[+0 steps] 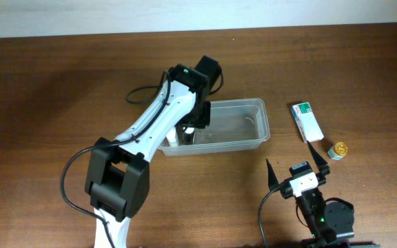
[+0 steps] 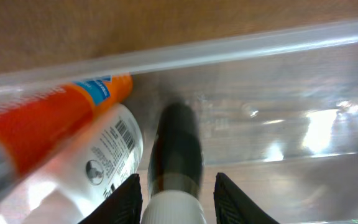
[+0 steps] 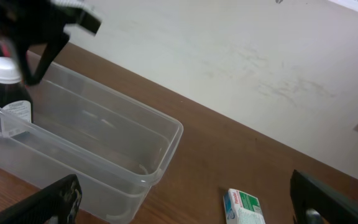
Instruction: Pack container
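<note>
The clear plastic container sits mid-table. My left gripper reaches down into its left end, jaws open on either side of the white cap of a dark bottle that stands upright inside. The right jaw is clearly apart from the cap. An orange-and-white bottle and a white bottle with a barcode stand in the container beside it. My right gripper is open and empty, near the front edge of the table, apart from the container. The dark bottle also shows in the right wrist view.
A white-and-green carton lies on the table right of the container, also in the right wrist view. A small gold-capped jar sits just right of it. The right half of the container holds nothing.
</note>
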